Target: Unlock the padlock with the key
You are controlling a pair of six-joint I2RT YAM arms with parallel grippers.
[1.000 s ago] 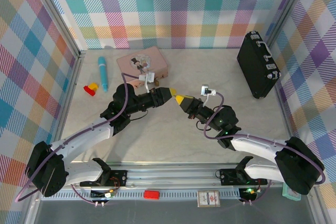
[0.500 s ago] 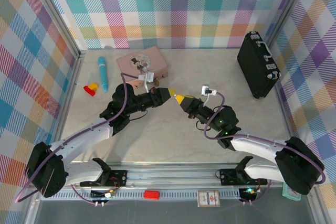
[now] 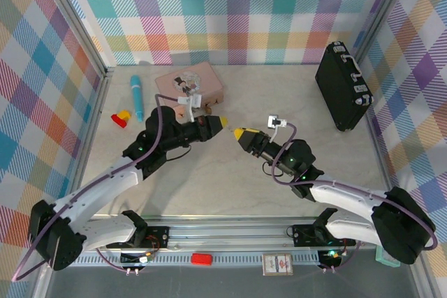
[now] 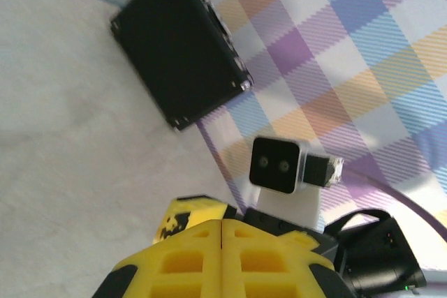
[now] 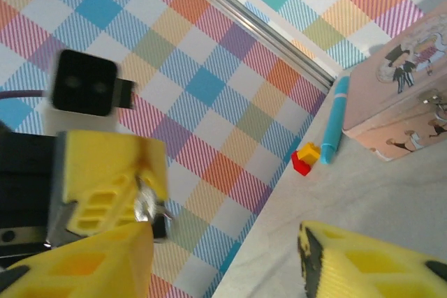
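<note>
Left pincer (image 3: 223, 121): clenched on the key (image 5: 145, 204), a small silvery bit sticking out of its yellow tip.
Right pincer (image 3: 238, 132): released, its 2 fingers spread with nothing between them; its tip is just beside the left tip.
Key: over the middle of the surface (image 3: 230, 186), near the pink box (image 3: 190, 80).
Black case (image 3: 342, 87): stands at the far right.
</note>
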